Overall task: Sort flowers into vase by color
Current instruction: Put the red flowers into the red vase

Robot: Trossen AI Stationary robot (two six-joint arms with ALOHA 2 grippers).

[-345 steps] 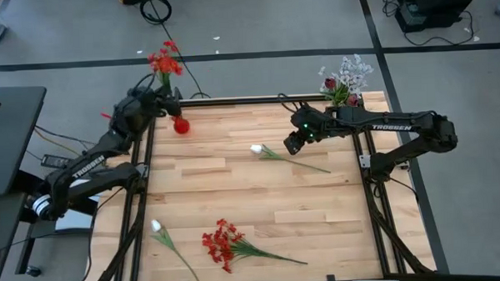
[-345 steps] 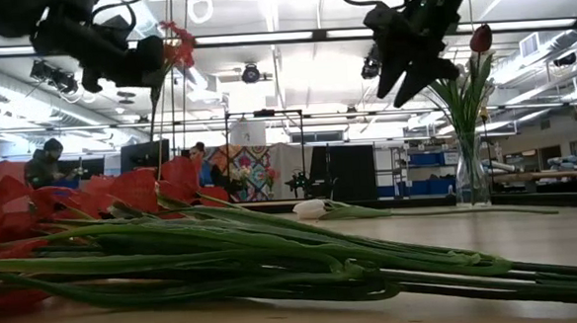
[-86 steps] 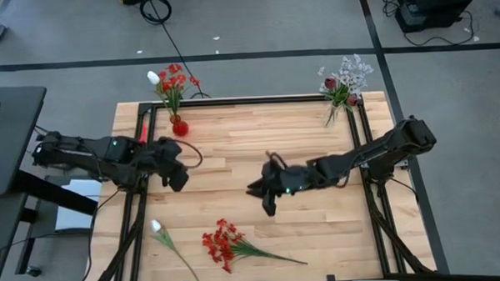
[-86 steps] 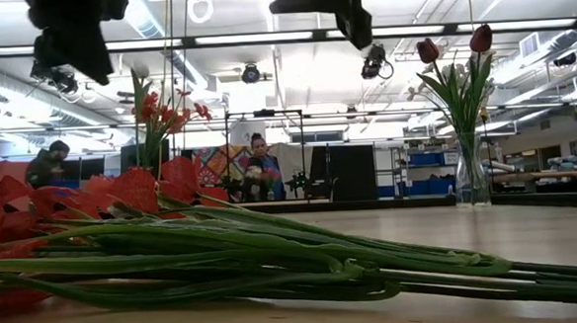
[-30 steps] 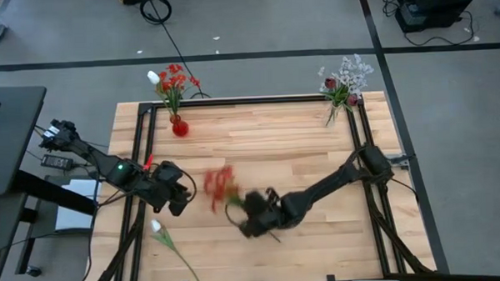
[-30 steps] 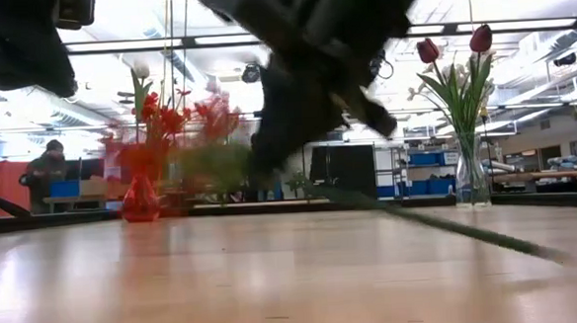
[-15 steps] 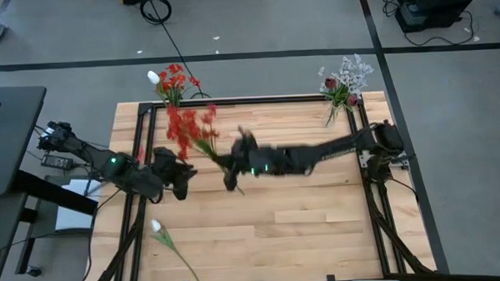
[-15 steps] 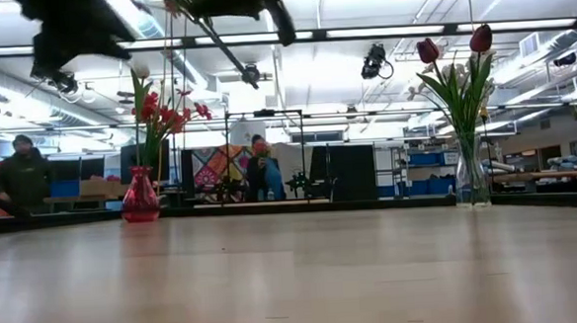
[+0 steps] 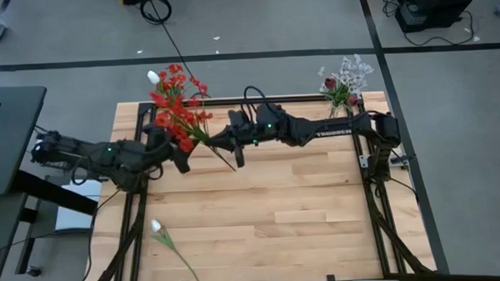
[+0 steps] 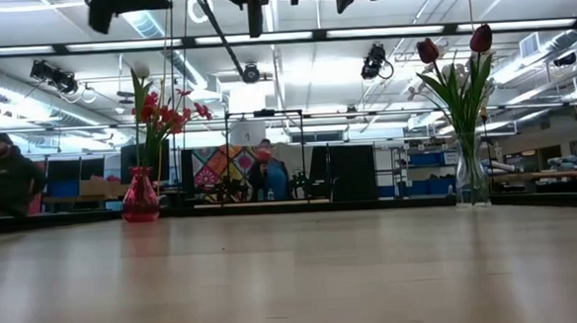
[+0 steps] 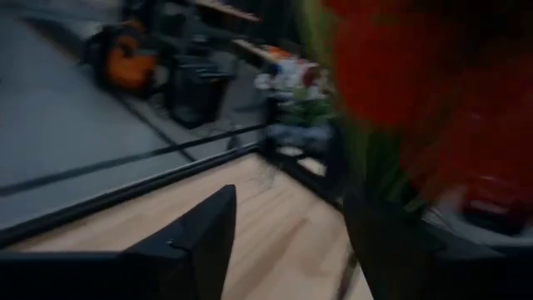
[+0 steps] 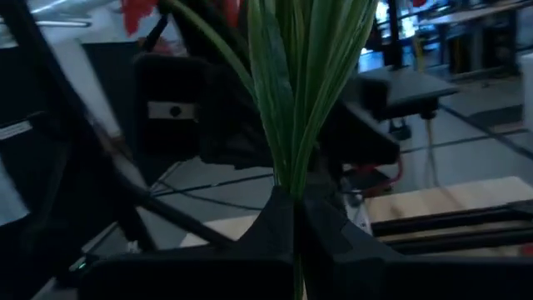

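My right gripper [image 9: 217, 143] reaches across the far half of the table and is shut on a bunch of red flowers [image 9: 178, 118]. The bunch is held high, beside the red vase [image 10: 140, 201] at the far left, which has red flowers and a white bud [image 9: 153, 76] in it. My left gripper [image 9: 182, 159] is open just on the near side of the bunch. In the left wrist view the blurred red blooms [image 11: 391, 75] loom ahead of its fingers, and I cannot tell whether they touch. A white tulip [image 9: 157, 228] lies flat on the table, near left. My right gripper pinches the bundled green stems [image 12: 291, 179] between its two fingers, some way below the blooms. The fingers come in level from the table's right and lie across the stems. The bunch is lifted clear of the table, its blooms toward the far left and its stem end [image 9: 232, 165] pointing to the near side.
A clear glass vase [image 10: 472, 172] with maroon tulips and pale sprigs [image 9: 348, 74] stands at the far right corner. A black frame rail [image 9: 143, 194] runs along the table's sides. Most of the wooden top [image 9: 277, 206] lies bare. People show in the room beyond the table.
My right gripper has swung from the table's near middle up and toward the far left, carrying the red bunch clear of the table to the red vase; the bunch has turned so its blooms point far-left. My left gripper has moved toward the near edge, opening beside the bunch.
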